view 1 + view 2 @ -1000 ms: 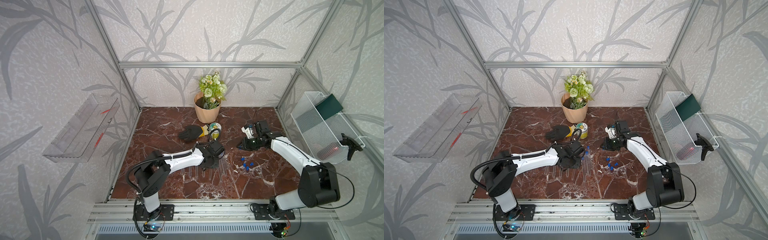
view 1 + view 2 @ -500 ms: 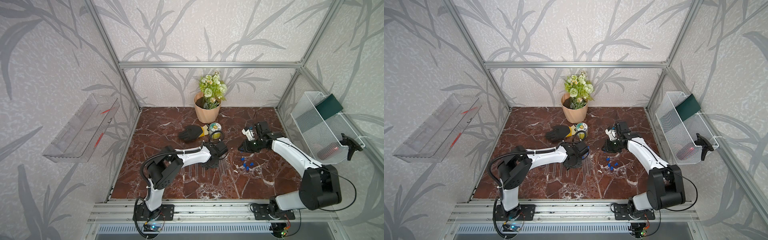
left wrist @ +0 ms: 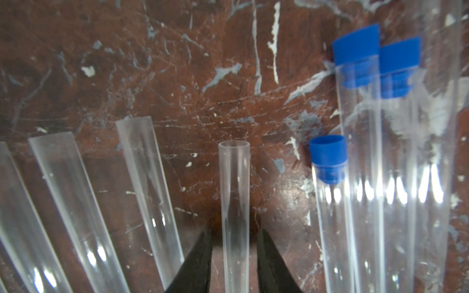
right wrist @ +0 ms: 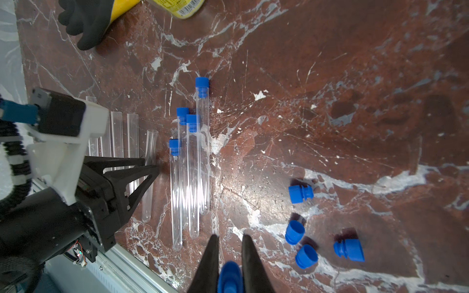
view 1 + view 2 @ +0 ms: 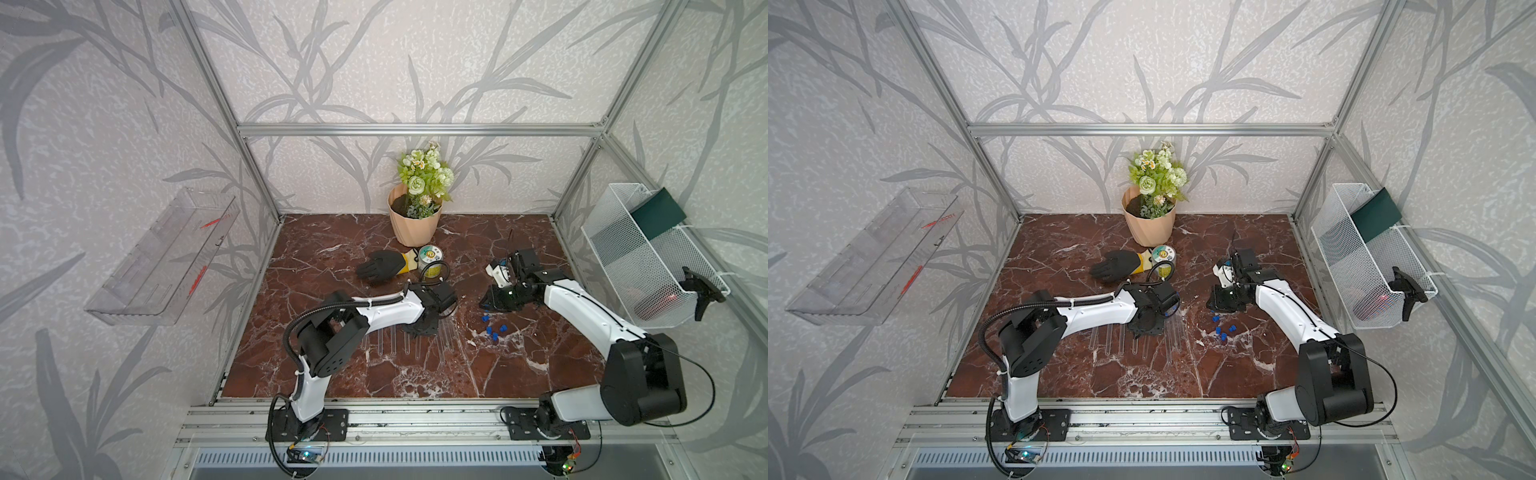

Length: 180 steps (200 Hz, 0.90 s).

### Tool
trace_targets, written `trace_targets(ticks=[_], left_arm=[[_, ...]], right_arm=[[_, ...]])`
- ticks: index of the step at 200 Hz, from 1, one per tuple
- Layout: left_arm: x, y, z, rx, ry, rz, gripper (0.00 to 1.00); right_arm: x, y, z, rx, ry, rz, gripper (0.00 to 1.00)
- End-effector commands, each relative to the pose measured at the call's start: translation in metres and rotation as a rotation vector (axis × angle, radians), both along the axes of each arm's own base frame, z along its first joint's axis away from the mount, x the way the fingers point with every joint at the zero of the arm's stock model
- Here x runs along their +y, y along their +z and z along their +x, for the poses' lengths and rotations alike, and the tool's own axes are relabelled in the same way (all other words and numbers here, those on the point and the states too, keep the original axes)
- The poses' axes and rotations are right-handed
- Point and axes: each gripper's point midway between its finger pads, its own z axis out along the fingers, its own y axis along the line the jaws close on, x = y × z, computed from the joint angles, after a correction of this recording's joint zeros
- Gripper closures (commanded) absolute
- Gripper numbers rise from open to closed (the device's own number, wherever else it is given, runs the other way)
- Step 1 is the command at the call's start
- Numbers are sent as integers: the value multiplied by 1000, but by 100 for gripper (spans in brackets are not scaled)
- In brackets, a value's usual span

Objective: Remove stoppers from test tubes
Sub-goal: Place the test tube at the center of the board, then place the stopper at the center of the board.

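Red-brown marble surface (image 5: 316,257) inside a framed booth with leaf-print walls. Near the middle of it, bare test tubes (image 3: 76,203) lie in a fan, mouths open. Over them the left arm (image 5: 386,311) has its elbow folded high, forearm running toward the centre, wrist tipped down onto the row. Its left fingers (image 3: 198,263), nearly shut a second ago, now stand apart on either side of an open tube (image 3: 234,190), with a sliver of gap each side. That tube appears to lie on the surface, no plug in it. Reads as a release: this one is finished and joins the bare ones. Just beside it, four stoppered tubes (image 4: 193,177) lie close together, blue plugs in place, so they are the work left. Further right, four loose stoppers (image 4: 300,192) sit scattered on the marble. Above that scatter the right arm (image 5: 582,307) reaches in from its base, wrist bent down, much where it was a second ago. Its right fingers (image 4: 209,263) are clamped on a blue stopper (image 4: 229,276), not yet dropped. Likely five tubes done, four to go.
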Motion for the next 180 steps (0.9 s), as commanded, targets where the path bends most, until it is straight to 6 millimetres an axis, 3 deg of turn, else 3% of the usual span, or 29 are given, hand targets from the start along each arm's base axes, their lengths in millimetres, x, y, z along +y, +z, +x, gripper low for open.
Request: trace_targets(ticks=[1,85,142,180], left_arm=[[4,13,2,-6,-6,21,65],[22,46,-9,-30,-39,24,57],[11,46,-27,10,-71,-56,47],[3,50,-28,1,-88,-100,45]], right_arm=[[-2,-2,-7,-2,21,-36,97],[0,-45,-18,71,131,-208,98],[2,-77,-20,135,162,-284,96],[-1,-86,-21,136,188,-337,92]])
